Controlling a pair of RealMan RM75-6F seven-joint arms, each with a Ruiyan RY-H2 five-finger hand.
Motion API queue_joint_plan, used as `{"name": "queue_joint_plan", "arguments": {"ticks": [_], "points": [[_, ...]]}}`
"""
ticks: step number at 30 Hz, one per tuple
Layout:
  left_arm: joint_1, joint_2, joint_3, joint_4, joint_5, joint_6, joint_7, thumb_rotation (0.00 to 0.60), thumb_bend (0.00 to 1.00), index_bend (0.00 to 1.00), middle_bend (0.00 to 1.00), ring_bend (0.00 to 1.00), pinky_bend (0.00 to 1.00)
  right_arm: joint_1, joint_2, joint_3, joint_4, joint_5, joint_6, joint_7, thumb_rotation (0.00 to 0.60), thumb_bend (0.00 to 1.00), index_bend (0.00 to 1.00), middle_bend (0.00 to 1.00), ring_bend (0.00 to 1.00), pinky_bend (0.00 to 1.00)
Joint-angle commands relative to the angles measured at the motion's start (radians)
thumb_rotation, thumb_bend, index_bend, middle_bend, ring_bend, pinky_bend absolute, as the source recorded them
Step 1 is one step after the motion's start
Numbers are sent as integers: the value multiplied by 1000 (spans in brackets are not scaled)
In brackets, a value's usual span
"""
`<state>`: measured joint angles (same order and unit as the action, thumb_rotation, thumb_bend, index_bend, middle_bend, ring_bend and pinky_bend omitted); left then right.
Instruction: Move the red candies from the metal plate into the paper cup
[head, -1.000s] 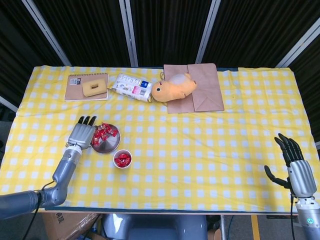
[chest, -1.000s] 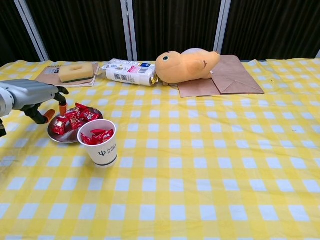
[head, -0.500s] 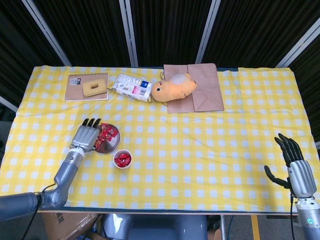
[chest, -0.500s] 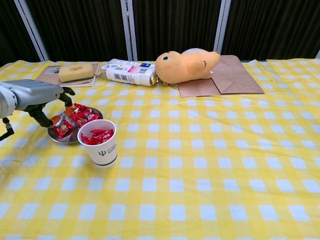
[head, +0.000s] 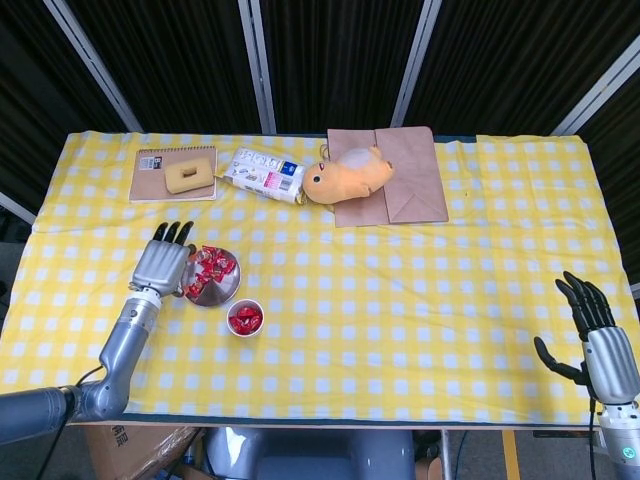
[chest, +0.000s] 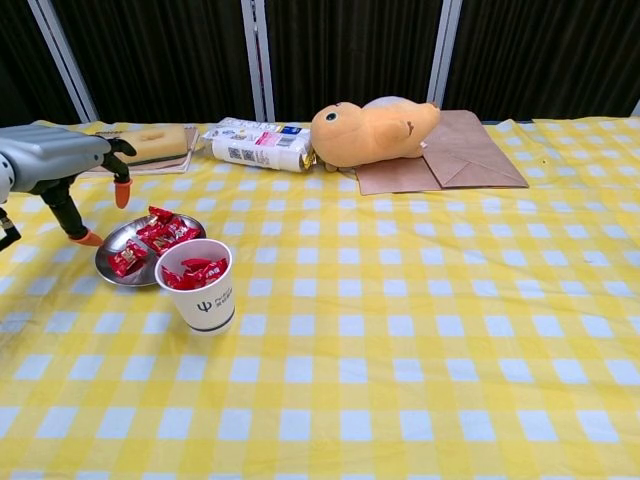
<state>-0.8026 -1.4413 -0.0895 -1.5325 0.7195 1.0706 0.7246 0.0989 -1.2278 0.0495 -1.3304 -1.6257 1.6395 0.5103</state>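
While the paper cup is standing nearest on the yellow checked table, already carrying a few red candies, the metal plate is sitting just behind it and to its left, almost touching it, with a loose heap of red candies lying on it. The left hand is hovering above the plate's far left edge, its fingers spread and pointing mostly forward with nothing between them, so by my judgement the step in hand is the reach for another candy. To do it well the hand should be coming down over the heap rather than over the rim, aiming at one wrapper lying on top or at the edge of the pile, and pinching it by its crinkled end so that the neighbours are not being dragged along. The plate looks light and slippery on the cloth, so pressing sideways risks shoving it into the cup and tipping the cup over. The carry is short: lifting clear of the cup's lip, then letting go only when directly above the opening. The right hand is waiting at the table's far right edge, fingers spread and holding nothing, well apart from everything. Farther back a notebook, a packet and a plush toy on a brown bag are lying out of the way.
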Motion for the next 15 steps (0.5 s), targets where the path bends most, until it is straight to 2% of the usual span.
{"name": "queue_joint_plan", "arguments": {"ticks": [1, 4, 15], "points": [[1, -20, 0, 4, -38, 24, 38, 600, 203, 401, 0, 0, 0, 0, 0, 0, 0, -2, 0, 0, 600, 424, 0, 0, 0, 0], [-3, -31, -3, 16, -50, 24, 51, 600, 204, 371, 0, 0, 0, 0, 0, -1, -1, -3, -1, -1, 600, 424, 0, 0, 0, 0], [-32, -101, -18, 106, -51, -33, 51, 600, 264, 385, 0, 0, 0, -1, 0, 0, 0, -2, -3, -2, 600, 424, 0, 0, 0, 0]]}}
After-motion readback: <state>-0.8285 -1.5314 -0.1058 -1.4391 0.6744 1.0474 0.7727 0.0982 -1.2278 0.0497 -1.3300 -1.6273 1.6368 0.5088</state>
